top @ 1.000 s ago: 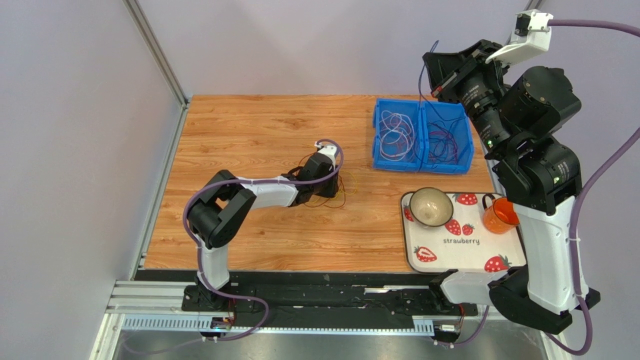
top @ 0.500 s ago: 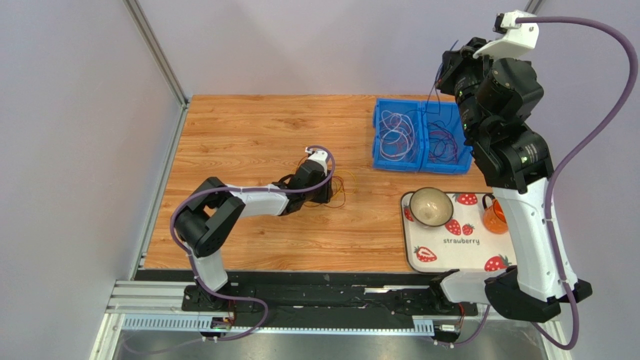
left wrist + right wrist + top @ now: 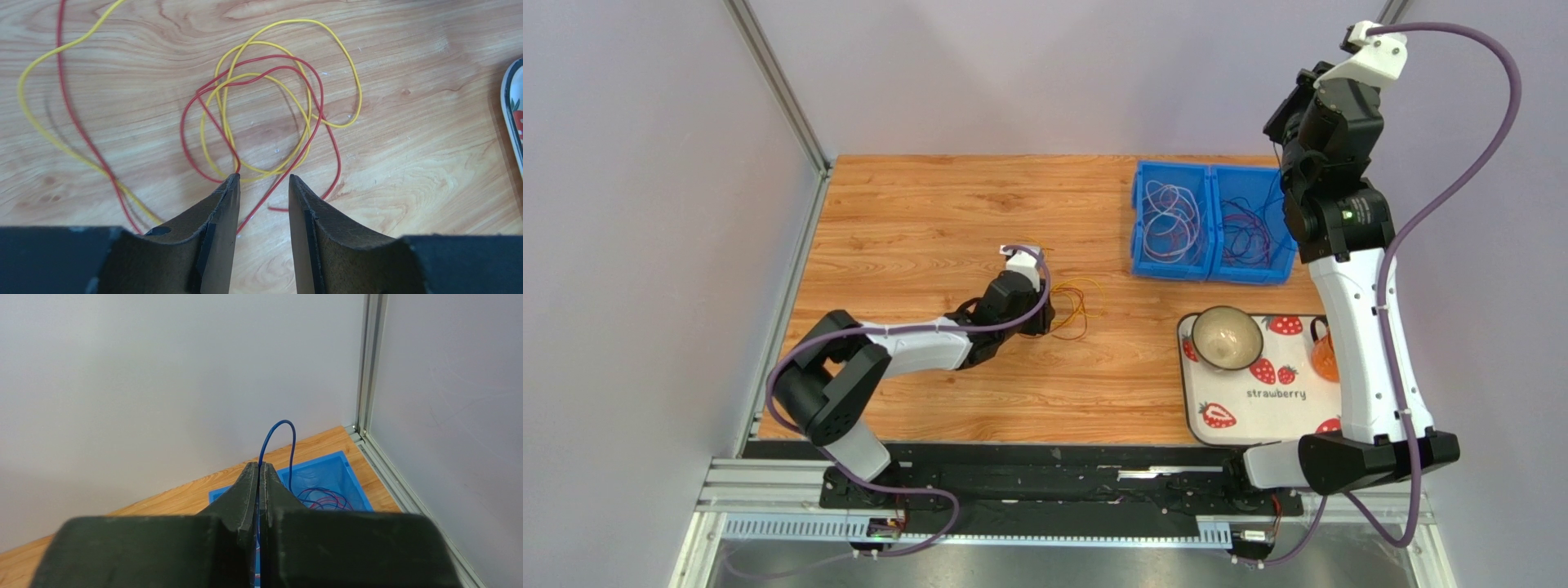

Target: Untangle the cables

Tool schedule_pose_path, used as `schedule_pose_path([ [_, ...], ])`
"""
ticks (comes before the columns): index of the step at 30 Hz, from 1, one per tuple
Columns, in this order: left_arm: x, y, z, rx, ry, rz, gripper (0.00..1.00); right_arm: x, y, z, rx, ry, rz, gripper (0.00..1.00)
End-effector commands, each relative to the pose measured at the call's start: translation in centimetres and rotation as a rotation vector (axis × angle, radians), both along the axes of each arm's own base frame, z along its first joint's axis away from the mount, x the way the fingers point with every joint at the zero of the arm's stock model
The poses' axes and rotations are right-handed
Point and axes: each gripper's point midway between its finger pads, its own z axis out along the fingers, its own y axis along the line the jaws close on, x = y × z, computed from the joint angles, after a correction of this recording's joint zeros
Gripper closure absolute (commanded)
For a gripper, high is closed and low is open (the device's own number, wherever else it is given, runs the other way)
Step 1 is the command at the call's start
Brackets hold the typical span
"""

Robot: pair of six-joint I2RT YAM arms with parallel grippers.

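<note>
We had the left tool (image 3: 263,178) released over red-yellow cables (image 3: 270,57), the right tool (image 3: 258,467) clenching a blue cable (image 3: 279,422) above the bins (image 3: 319,474).

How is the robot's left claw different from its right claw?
The left gripper is open; the right gripper is shut. The left gripper hangs low over red and yellow cables on the table; the right gripper is raised high, pinching a blue cable. Both have two dark fingers.
</note>
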Motion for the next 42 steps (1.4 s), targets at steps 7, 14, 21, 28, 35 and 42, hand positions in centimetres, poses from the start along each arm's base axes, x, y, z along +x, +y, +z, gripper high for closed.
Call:
schedule_pose_path([
  [7, 1.0, 0.5, 4.5, -0.079, -0.14, 0.051, 0.56, 3.2, -1.7, -1.2, 0.014, -0.049, -0.05, 1.0],
  [14, 1.1, 0.5, 4.5, -0.075, -0.142, 0.052, 0.56, 5.6, -2.8, -3.0, -0.007, -0.023, -0.103, 1.0],
  [21, 1.2, 0.7, 4.5, -0.07, -0.146, 0.057, 0.57, 7.5, -3.9, -5.4, -0.005, 0.015, -0.138, 1.0],
  [28, 1.1, 0.9, 4.6, -0.073, -0.152, 0.065, 0.57, 10.3, -5.4, -10.7, 0.051, 0.105, -0.155, 1.0],
  [35, 1.2, 0.8, 4.7, -0.068, -0.153, 0.063, 0.57, 12.5, -4.9, -13.7, 0.125, 0.165, -0.101, 1.0],
  [42, 1.3, 0.8, 4.7, -0.065, -0.154, 0.065, 0.57, 12.6, -5.5, -15.0, 0.181, 0.272, -0.082, 0.5],
])
